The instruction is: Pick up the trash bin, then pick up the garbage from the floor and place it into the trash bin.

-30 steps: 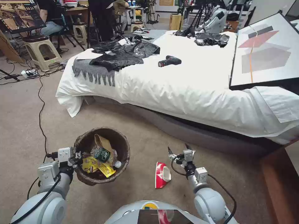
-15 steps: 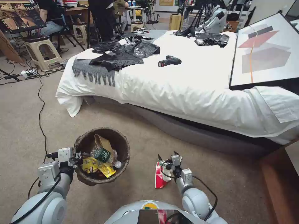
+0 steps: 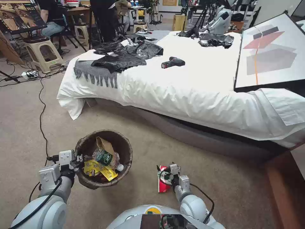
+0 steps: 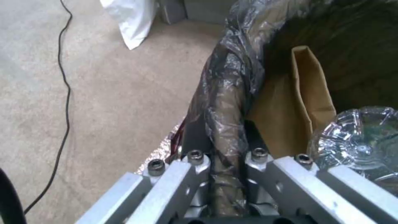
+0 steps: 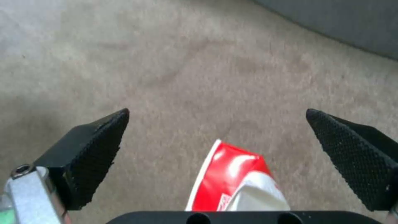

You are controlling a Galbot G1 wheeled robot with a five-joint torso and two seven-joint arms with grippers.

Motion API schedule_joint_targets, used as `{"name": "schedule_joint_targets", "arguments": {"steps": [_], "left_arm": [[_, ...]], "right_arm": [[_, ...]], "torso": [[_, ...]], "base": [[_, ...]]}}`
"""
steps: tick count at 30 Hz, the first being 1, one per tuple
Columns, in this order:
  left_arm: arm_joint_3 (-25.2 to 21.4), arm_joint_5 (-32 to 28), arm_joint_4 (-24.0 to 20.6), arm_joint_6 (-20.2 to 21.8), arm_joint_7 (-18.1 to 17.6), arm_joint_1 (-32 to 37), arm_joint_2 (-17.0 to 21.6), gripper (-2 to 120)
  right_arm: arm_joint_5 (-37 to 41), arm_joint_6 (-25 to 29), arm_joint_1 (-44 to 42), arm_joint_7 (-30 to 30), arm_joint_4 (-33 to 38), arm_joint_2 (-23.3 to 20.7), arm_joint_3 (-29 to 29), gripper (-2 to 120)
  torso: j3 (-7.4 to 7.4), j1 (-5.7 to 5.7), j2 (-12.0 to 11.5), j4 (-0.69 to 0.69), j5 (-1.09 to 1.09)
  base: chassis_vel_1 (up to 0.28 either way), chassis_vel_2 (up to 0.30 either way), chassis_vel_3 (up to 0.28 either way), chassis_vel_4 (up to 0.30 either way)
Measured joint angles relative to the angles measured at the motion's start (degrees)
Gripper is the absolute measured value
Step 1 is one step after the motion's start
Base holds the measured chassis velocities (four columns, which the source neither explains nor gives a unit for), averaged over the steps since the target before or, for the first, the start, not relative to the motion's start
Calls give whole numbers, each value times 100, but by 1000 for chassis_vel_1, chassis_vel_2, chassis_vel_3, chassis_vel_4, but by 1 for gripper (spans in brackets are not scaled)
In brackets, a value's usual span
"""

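Trash bin (image 3: 103, 159) rim sits pinched between my left gripper (image 3: 77, 160)'s fingers (image 4: 195, 161); in the left wrist view they press from both sides on the folded dark-brown liner bag (image 4: 226, 102), one inside the bin and one outside. I see the bin held off the carpet (image 3: 28, 121) at my left front, tilted a little toward me. Inside it lie a crumpled brown paper bag (image 3: 105, 144), a small green-labelled plastic bottle (image 3: 105, 157) and yellow wrappers (image 3: 98, 169), all resting against each other near the gripper side.

My right gripper (image 3: 165, 170) hangs low over a red-and-white snack packet (image 3: 162, 184) on the carpet, just right of the bin. Its fingers (image 5: 93, 149) are spread wide apart, one on each side of the packet's upper end, and I cannot make out any contact with it. The packet lies flat on the carpet, with its red part leading away from me and a white part nearer the wrist.

Beyond both arms stands a bed (image 3: 190, 82) with a white sheet, carrying black plastic bags (image 3: 124, 55) and a cordless drill (image 3: 172, 62). A black cable (image 3: 40, 108) trails across the carpet on my left.
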Motion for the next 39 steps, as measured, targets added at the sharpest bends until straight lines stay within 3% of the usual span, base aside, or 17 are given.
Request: {"name": "schedule_joint_targets", "arguments": {"steps": [16,24,39], "left_arm": [[-1,-15,0,0,0,-15,12,3],[-2,-16,0,1,1,-27,20,3],[27,-5,0,5,2,-31,18,3]], "right_arm": [[1024,-394,470,203,-632,-105,-247,100],[1417,-657,972,210,-985,-472,-709,100],[1615,-759,1399,-59,-1279,-1080,-862,100]], "torso": [[0,0,0,0,0],[0,0,0,0,1],[0,0,0,0,1]], "base": [[0,0,0,0],[0,0,0,0],[0,0,0,0]]}}
